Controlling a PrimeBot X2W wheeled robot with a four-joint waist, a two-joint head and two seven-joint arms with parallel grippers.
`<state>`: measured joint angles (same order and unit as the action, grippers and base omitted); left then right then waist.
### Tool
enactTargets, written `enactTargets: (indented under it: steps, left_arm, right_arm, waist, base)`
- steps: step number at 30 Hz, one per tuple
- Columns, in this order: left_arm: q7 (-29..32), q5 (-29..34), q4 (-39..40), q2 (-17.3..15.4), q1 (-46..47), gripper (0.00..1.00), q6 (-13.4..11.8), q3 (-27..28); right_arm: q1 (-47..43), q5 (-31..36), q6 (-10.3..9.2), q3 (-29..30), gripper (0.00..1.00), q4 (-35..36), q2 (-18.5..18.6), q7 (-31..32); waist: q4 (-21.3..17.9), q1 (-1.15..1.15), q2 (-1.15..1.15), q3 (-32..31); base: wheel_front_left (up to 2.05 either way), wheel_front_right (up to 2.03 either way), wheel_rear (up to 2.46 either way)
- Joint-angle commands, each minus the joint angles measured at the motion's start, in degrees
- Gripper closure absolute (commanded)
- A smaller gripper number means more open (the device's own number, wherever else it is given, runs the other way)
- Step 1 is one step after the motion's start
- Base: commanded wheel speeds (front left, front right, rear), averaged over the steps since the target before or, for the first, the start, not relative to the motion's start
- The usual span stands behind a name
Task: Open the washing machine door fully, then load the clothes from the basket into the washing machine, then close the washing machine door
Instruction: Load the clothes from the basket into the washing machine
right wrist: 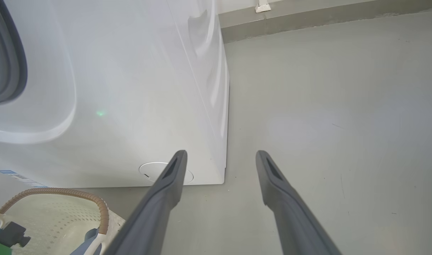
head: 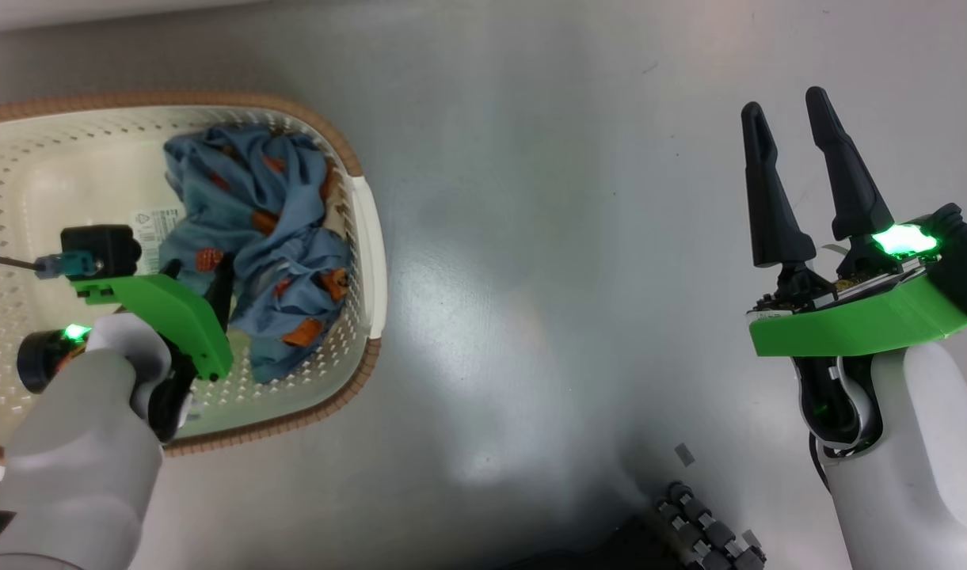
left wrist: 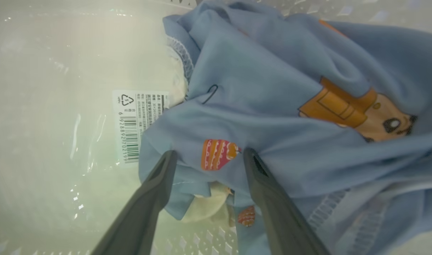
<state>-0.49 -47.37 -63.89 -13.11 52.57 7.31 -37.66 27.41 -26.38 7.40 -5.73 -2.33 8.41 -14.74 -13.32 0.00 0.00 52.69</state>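
The clothes [head: 269,237] lie bunched in the right half of the cream basket [head: 368,237] on the floor, light blue with orange figures. My left gripper [head: 214,297] reaches down into the basket at the heap's left edge. In the left wrist view this gripper [left wrist: 210,156] is open, its fingers on either side of a fold of the clothes [left wrist: 272,88]. My right gripper [head: 792,142] hangs open over bare floor, holding nothing. Beyond the right gripper [right wrist: 221,156] stands the white washing machine [right wrist: 131,88], its grey gasket [right wrist: 7,71] at the view's left edge. The door is out of view.
A barcode label [left wrist: 138,124] sticks to the basket's bare floor beside the heap. The basket's brown rim [right wrist: 60,193] sits just in front of the machine's lower corner, near a round cover [right wrist: 150,169]. Grey floor [head: 570,277] spreads between my arms. My base's rollers [head: 705,530] show below.
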Motion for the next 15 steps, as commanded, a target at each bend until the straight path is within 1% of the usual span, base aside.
enactTargets:
  steps: [1,7,15]
  left_arm:
    - [0.03,-0.52,0.08,-2.18,-0.20,0.00,0.17,0.64]
    - [0.35,-1.73,-2.51,-3.16,1.73,0.00,0.17,-1.22]
    - [1.55,-2.83,-4.00,-2.88,3.51,0.00,0.17,-4.03]
  right_arm:
    - [-0.87,0.67,0.09,-0.86,0.00,1.46,-0.23,-0.26]
    - [-0.74,0.67,0.09,-1.26,0.00,1.63,-0.27,-0.26]
    - [-1.08,0.98,0.09,-0.86,0.00,2.02,-0.05,-0.26]
  waist:
    - [-0.21,0.00,0.00,0.27]
    - [-1.12,0.00,0.00,1.60]
    - [-1.07,0.00,0.00,2.61]
  base:
    - [0.00,0.00,0.00]
    - [0.00,0.00,0.00]
    - [0.00,0.00,0.00]
